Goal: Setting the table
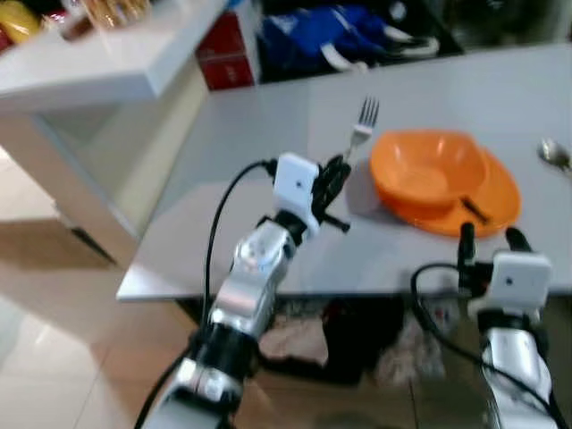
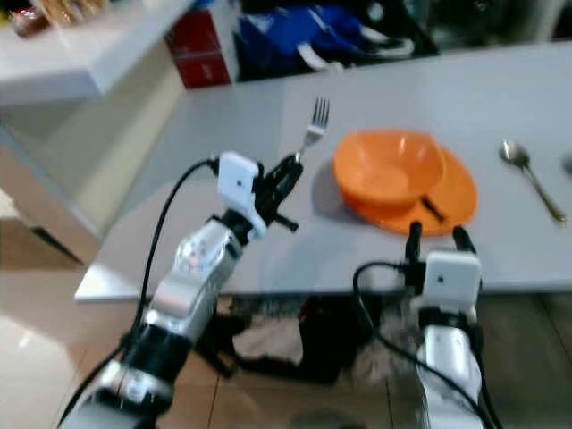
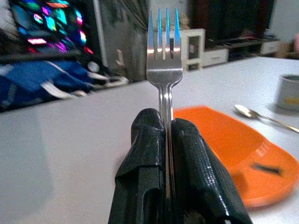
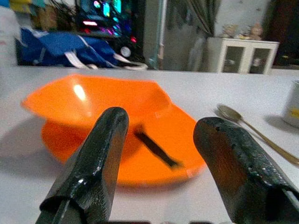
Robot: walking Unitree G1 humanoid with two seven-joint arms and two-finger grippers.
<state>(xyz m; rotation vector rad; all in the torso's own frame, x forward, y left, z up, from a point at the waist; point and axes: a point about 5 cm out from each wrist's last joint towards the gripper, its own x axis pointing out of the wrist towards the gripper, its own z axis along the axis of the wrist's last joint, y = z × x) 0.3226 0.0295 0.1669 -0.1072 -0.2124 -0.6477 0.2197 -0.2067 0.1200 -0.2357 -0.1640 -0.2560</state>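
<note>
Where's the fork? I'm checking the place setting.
The fork is clamped nearly level in the left gripper, above the table, left of the orange bowl.

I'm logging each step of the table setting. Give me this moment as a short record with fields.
left tool: shut on the fork, tines forward, held above the table, left of the bowl
right tool: open, near the table's front edge, facing the plate
bowl: orange, sits on the orange plate
spoon: lies on the table, right of the plate
</note>
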